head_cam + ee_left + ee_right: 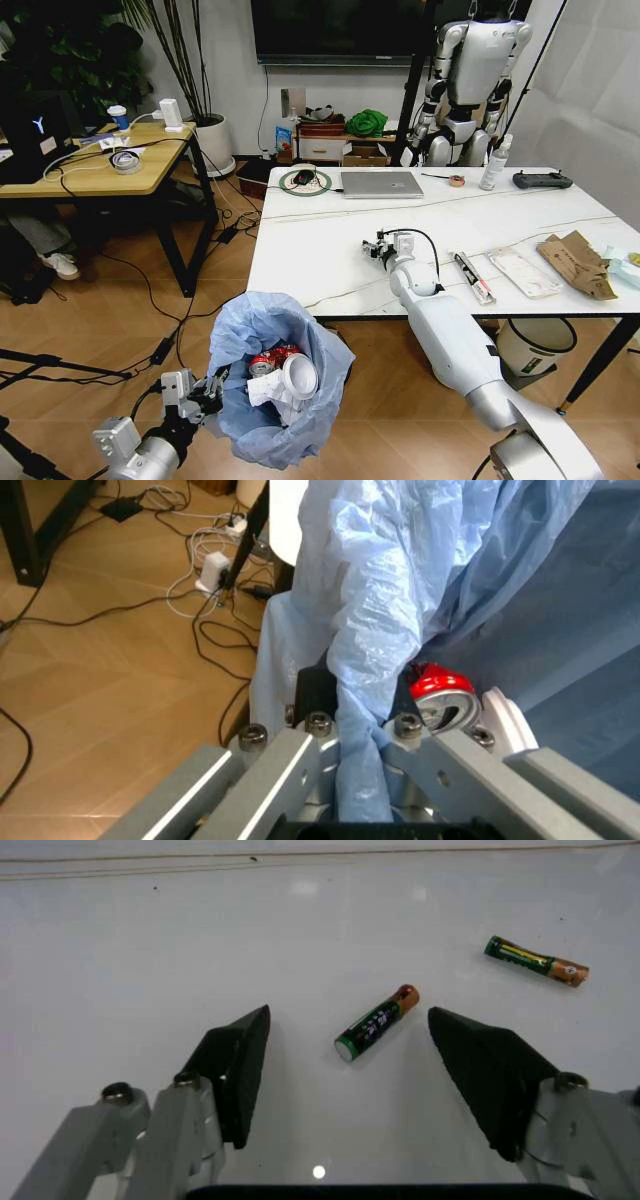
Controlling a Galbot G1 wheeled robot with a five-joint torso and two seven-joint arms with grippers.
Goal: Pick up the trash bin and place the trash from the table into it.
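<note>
Wood flooring ran under the table point(330, 270), whose white marbled top carried the work. Over it, the right gripper point(345, 1065) hung with its dark fingers point(240, 1065) spread wide, a green battery point(375, 1024) lying on the surface between them and untouched; the spread looked set to straddle it for a pinch. A second battery point(537, 961) lay well apart from the first. Farther along the tabletop, toward the robot's right, sat clear plastic packaging point(525, 271) and torn brown cardboard point(577, 263), trash not yet binned. The left gripper point(360, 727) was clamped on a fold of the blue bag at the rim of the trash bin point(275, 375), holding it low beside the table's near edge, probably so that litter had little way to travel. Inside lay a crushed red can point(440, 690) and crumpled white wrappers point(275, 390).
</note>
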